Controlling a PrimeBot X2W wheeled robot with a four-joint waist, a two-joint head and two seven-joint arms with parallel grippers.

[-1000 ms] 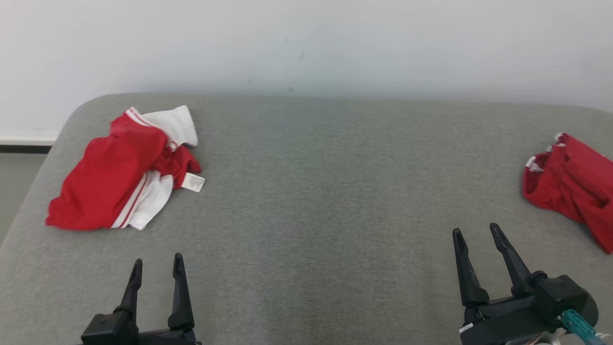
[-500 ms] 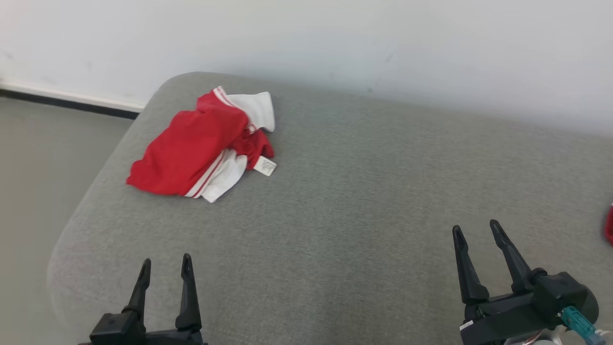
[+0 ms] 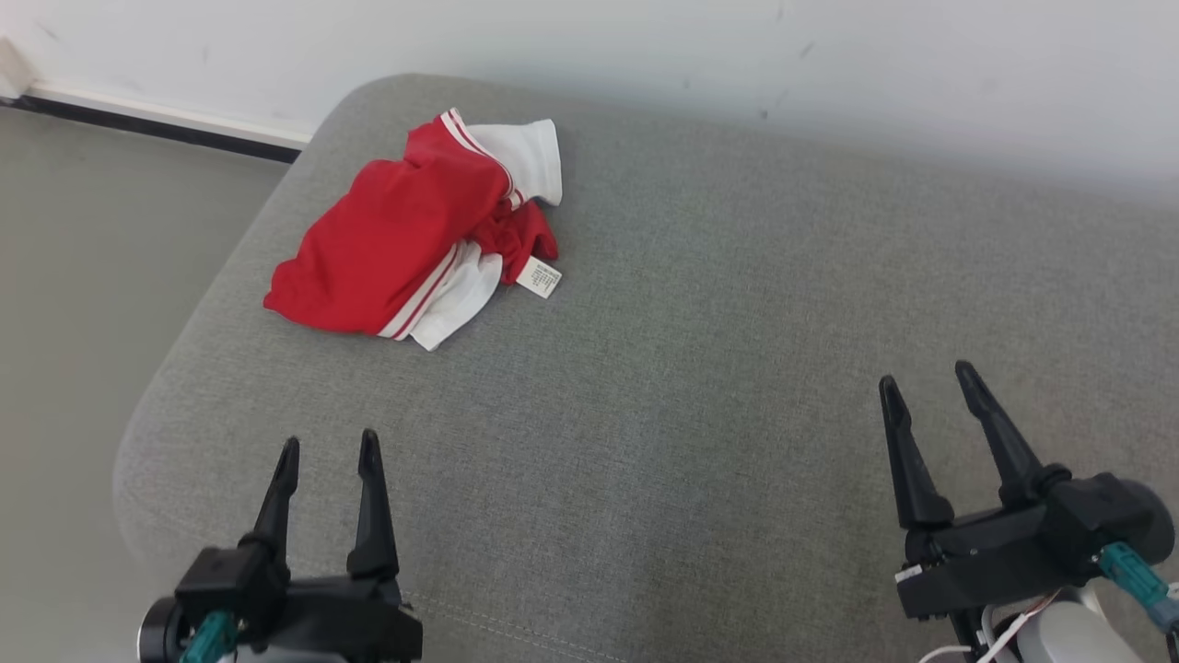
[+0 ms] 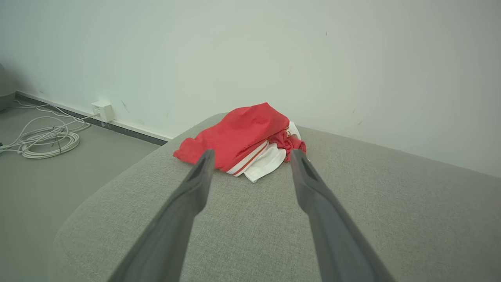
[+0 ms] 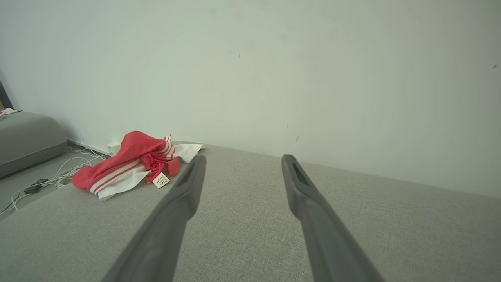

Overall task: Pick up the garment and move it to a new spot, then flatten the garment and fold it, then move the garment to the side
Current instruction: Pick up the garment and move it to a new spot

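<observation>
Grey cushion (image 3: pixel 700 387) stretches out under me, and the red-and-white garment (image 3: pixel 387 244) lies crumpled near its far left corner, close to the rounded edge. My left gripper (image 3: pixel 330 438) and right gripper (image 3: pixel 926 372) both hover empty and spread wide, well short of it. I could pinch just one loose layer, or nudge the heap onto the floor (image 3: pixel 83 276).

Bare test room, plain white wall (image 4: pixel 250 58), grey padded platform (image 3: pixel 691 368), coiled cables (image 4: pixel 43 139) by a wall socket (image 4: pixel 102 111)
</observation>
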